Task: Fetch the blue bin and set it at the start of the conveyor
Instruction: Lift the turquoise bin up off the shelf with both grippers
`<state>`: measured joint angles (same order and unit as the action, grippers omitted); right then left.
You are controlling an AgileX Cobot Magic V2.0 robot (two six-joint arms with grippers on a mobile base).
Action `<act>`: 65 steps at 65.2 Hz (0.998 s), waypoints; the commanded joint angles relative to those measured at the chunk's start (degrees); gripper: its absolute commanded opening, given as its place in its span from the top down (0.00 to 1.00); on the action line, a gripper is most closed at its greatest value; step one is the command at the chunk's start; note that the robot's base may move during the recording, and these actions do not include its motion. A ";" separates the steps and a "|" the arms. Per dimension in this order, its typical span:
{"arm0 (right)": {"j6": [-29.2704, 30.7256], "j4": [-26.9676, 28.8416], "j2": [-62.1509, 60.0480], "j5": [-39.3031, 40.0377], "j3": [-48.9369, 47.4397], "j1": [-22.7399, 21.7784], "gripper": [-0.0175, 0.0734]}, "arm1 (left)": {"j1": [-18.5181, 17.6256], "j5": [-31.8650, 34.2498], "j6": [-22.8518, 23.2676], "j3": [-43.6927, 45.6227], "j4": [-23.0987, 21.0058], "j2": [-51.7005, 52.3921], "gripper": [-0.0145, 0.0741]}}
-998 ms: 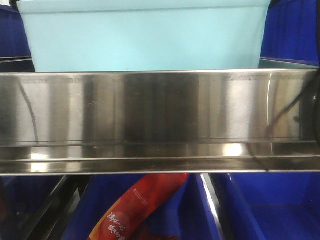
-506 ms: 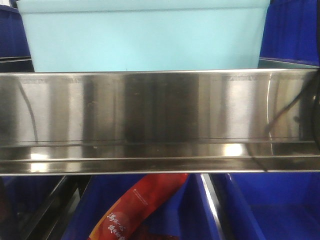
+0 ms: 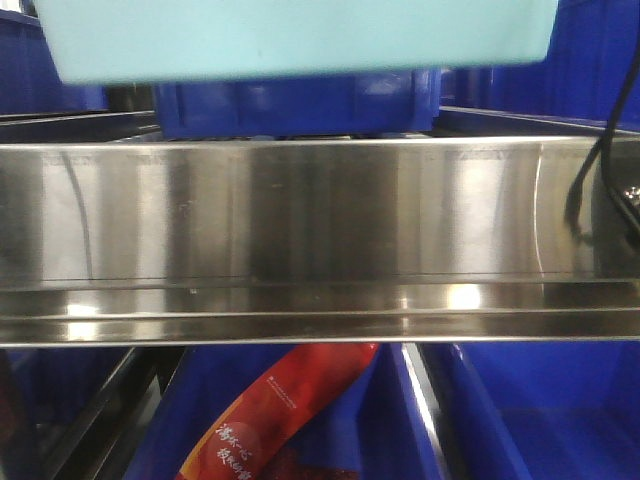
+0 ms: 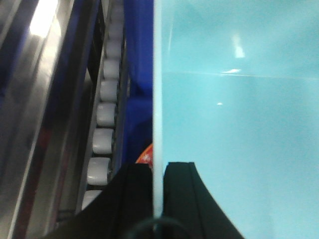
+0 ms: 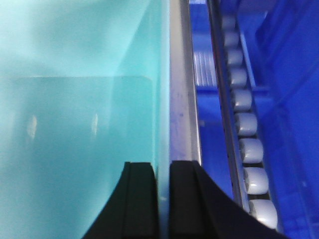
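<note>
The pale aqua blue bin (image 3: 300, 35) hangs lifted above the steel shelf rail, with only its underside and lower wall showing at the top of the front view. My left gripper (image 4: 158, 172) is shut on the bin's left wall (image 4: 239, 124), one finger inside and one outside. My right gripper (image 5: 163, 172) is shut on the bin's right wall (image 5: 79, 109) in the same way. The conveyor start is out of view.
A shiny stainless-steel shelf rail (image 3: 320, 240) spans the front view. A dark blue shelf bin (image 3: 295, 105) sits behind the lifted bin. More dark blue bins (image 3: 540, 410) and a red packet (image 3: 270, 415) lie below. White rollers (image 4: 102, 134) (image 5: 249, 149) run beside both grippers.
The blue bin has risen off the shelf, so its base now hangs above the rail and uncovers the dark blue bin behind it.
</note>
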<state>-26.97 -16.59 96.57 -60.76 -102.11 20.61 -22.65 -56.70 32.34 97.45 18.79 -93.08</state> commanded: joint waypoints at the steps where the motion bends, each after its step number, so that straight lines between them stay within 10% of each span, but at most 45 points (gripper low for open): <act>1: -0.61 -1.41 -2.70 1.56 -0.53 0.79 0.99 | -2.14 1.11 1.84 0.40 3.16 3.29 0.96; 65: -4.04 -7.84 -10.85 0.92 0.36 5.49 0.99 | -6.32 4.82 5.40 0.52 10.00 9.62 0.96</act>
<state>-30.99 -23.93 86.54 -62.19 -101.52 25.67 -28.32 -54.88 37.38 97.45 28.01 -84.43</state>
